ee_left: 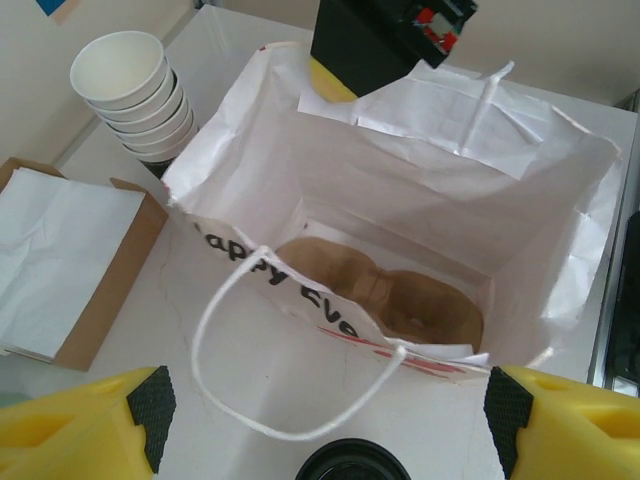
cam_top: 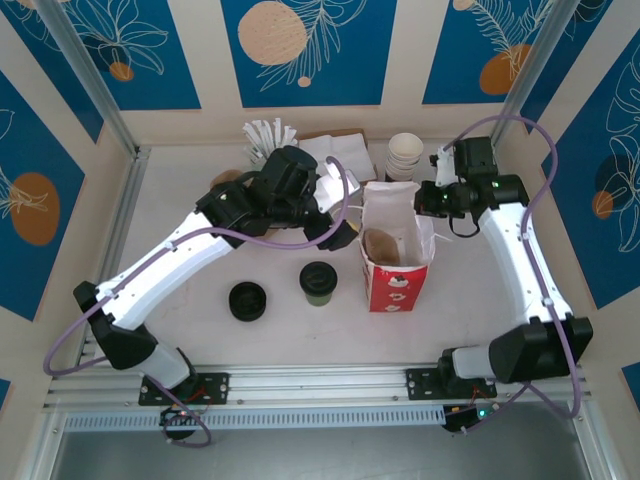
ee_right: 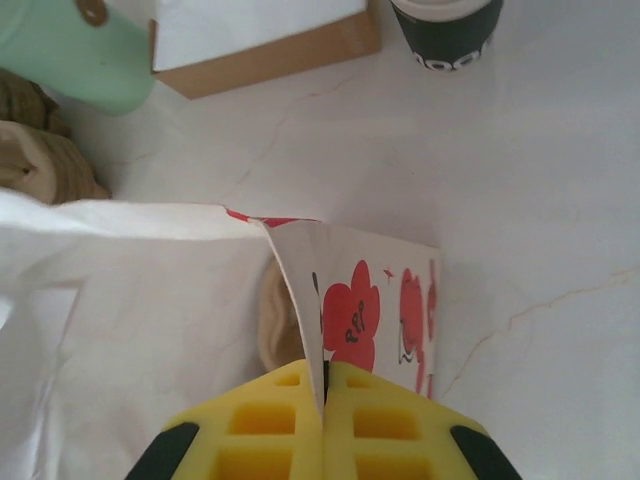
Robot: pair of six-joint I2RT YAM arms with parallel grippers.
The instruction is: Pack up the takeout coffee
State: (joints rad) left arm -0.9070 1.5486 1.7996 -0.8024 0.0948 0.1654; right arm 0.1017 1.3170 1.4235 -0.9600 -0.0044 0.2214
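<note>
The right claw (ee_right: 325, 395) is pinching the back-right rim of the bag (cam_top: 398, 262), its fingers closed tight on the paper. The left claw (ee_left: 328, 410) is hovering wide open near the bag's left side, facing its open mouth and gripping nothing. The coffee (cam_top: 317, 282) is standing upright on the table (cam_top: 200, 340), left of the bag and apart from it, with a lid stack (cam_top: 247, 300) sitting further left. A brown carrier (ee_left: 400, 305) is lying at the bottom of the bag.
</note>
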